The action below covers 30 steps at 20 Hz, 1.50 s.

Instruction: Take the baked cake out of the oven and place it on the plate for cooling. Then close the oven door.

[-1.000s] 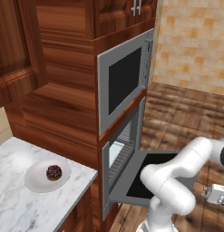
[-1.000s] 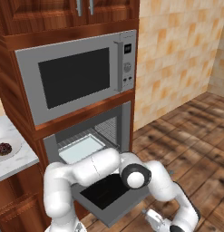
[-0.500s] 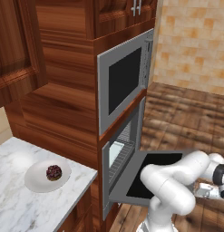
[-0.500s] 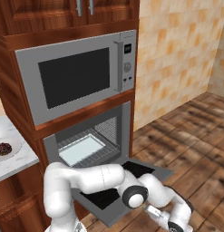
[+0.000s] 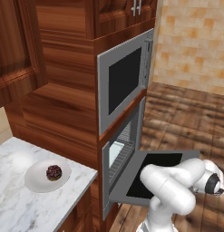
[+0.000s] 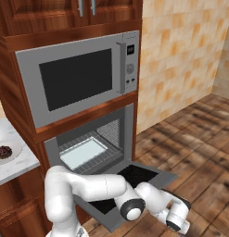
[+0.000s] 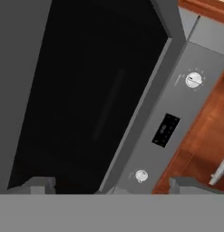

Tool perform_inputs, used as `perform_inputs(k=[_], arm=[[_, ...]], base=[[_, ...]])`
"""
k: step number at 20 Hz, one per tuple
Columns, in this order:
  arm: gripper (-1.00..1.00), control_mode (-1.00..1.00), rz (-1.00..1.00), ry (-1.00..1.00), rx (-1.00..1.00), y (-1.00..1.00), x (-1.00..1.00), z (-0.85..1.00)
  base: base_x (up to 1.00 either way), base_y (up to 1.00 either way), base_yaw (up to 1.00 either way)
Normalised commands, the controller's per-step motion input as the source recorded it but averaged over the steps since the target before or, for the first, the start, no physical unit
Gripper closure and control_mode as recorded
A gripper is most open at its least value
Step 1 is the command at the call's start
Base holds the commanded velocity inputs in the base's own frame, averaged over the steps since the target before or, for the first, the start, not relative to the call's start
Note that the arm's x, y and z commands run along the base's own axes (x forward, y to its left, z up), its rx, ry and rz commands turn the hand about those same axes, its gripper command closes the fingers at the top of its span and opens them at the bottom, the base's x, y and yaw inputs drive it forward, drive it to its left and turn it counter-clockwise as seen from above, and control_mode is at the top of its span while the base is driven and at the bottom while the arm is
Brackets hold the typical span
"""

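Your arm has swung lower, gripper point(image 7: 109, 186) now beneath the dropped oven door point(image 5: 154, 167), 2 fingertips point(image 7: 38, 185) spread wide, holding nothing, arm folded low, cake point(image 5: 54, 171) on plate point(image 5: 36, 181).

no readable text, oven point(image 7: 177, 108) dial marks and small display too blurred to read
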Motion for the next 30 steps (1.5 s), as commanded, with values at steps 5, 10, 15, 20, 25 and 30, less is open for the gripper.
perform_inputs(k=[5,10,15,20,25,30], arm=[[-1.0,-1.0,0.04,-0.04,0.31,0.56,0.02,0.68],[-1.0,-1.0,0.03,0.0,0.19,0.86,-0.14,1.0],[-1.0,-1.0,0.0,-0.04,0.01,1.0,-0.25,1.0],[-1.0,-1.0,0.0,-0.13,-0.06,1.0,-0.15,1.0],[-1.0,-1.0,-0.01,-0.1,-0.15,1.0,-0.02,1.0],[-1.0,-1.0,-0.02,-0.07,-0.19,1.0,0.0,1.0]], base=[[0.0,0.0,0.0],[0.0,0.0,0.0],[0.0,0.0,0.0],[0.0,0.0,0.0],[0.0,0.0,0.0],[0.0,0.0,0.0]])
